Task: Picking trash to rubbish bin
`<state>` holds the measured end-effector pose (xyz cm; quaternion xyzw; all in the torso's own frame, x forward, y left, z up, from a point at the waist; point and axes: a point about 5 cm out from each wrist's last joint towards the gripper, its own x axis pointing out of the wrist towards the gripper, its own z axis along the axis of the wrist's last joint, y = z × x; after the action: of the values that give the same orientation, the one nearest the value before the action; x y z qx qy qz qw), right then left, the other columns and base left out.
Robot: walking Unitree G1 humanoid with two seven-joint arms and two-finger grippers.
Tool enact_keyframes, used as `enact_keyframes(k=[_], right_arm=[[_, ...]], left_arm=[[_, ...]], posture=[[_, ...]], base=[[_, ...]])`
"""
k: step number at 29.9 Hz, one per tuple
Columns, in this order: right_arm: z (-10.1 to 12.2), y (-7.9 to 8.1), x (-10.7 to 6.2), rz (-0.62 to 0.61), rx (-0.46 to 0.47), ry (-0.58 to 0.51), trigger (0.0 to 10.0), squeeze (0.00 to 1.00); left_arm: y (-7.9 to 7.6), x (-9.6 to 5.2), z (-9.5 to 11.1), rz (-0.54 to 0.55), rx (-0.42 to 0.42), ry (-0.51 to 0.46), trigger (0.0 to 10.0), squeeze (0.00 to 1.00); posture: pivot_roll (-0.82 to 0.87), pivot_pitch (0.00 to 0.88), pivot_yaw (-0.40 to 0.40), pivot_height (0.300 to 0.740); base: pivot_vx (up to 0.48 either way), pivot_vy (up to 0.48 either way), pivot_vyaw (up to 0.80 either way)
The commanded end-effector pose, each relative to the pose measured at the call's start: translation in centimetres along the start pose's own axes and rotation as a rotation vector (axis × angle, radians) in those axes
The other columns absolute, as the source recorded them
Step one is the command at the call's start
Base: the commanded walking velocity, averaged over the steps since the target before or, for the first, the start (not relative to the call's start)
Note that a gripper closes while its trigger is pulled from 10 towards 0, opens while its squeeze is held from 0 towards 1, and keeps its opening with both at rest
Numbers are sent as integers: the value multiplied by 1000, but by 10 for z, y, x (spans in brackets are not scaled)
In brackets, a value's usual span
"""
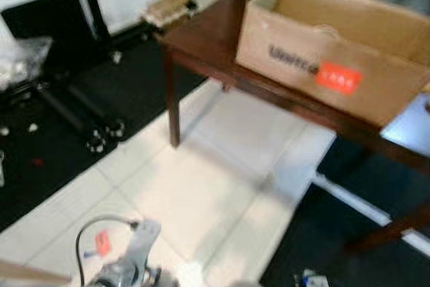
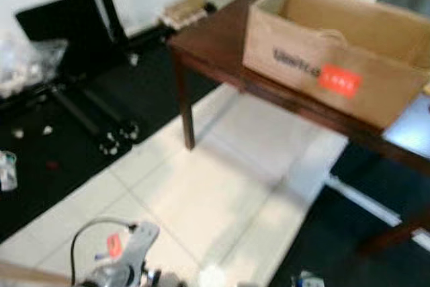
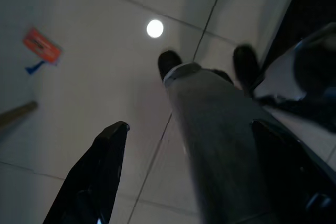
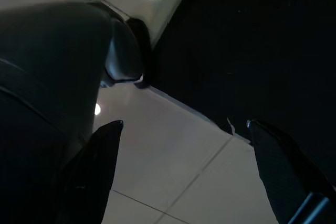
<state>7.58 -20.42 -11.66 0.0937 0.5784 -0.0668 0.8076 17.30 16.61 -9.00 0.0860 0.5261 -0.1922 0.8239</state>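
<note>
An open cardboard box sits on the dark wooden worktop above pale floor tiles, while the left claw and right claw hang released, grasping nothing.

Head views bright but softly blurred, pale sheen on the floor tiles, wrist views dim, small round light reflections.

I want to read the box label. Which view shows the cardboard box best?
The left eye view: the cardboard box on the wooden table sits a little further inside the frame there. The right eye view shows it too, equally blurred.
</note>
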Motion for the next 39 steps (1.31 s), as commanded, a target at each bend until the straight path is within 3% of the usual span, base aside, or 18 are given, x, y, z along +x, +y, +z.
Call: enact_keyframes(k=[1,14,39], right_arm=[[6,11,2,52,-6,-19,10000,0],[5,4,1,45,-22,-9,10000,0],[3,6,1,51,-52,-4,10000,0]], left_arm=[[-5,1,-10,-19,11,46,10000,0],[-5,0,-11,-19,17,48,10000,0],[-4,0,-12,-10,22,55,10000,0]], posture=[[81,53,-53,740],[87,63,-48,740],[89,67,-49,740]], base=[[0,0,731],[0,0,732],[0,0,732]])
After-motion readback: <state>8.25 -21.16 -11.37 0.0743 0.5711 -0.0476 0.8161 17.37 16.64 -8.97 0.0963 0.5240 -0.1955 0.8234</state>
